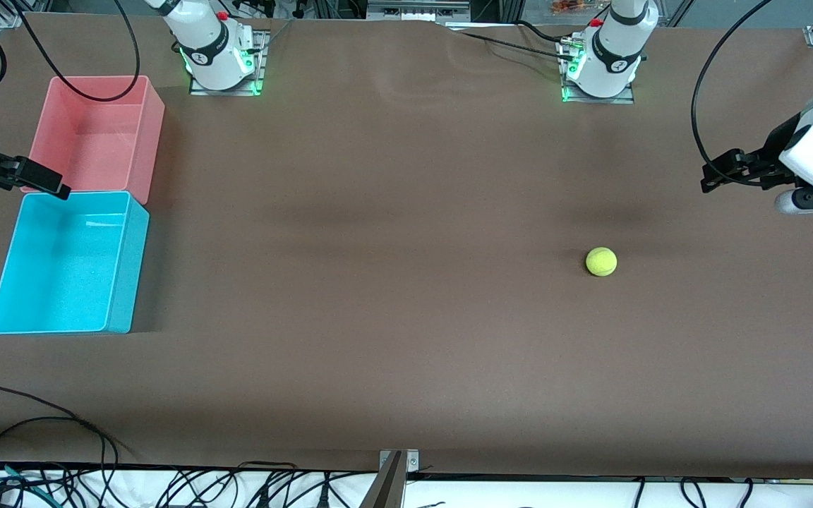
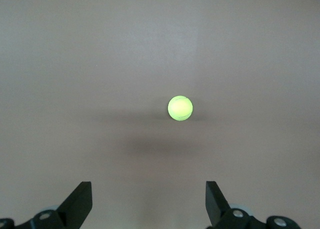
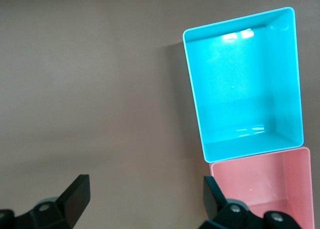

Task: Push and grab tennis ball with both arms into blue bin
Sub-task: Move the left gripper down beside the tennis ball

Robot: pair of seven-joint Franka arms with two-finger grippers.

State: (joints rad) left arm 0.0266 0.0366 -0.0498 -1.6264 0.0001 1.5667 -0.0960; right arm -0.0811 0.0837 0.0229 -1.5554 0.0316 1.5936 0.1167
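Sitting alone on the bare brown table [image 1: 392, 339], the tennis ball [image 1: 601, 261] is toward the left arm's end, untouched, well apart from the blue bin [image 1: 118, 271], which stands at the right arm's end. Blue bin is empty, touching the pink-red bin [image 1: 152, 134] that lies farther from the front camera. Step in hand looks like the opening approach, nothing pushed yet. Left gripper [image 1: 720, 173] hangs over the table edge at the left arm's end, fingers spread wide with nothing between them; its wrist view has the ball centred ahead. Right gripper [image 1: 22, 176] hovers over the seam where the two bins meet, fingers also spread and empty. Next move likely calls for the left arm to drop low and shove the ball toward the bins, for the right arm to pick it up. Long open stretch of table between ball and bin, no clutter. Risks: ball rolling off line toward the near edge, or ending in the pink-red bin.
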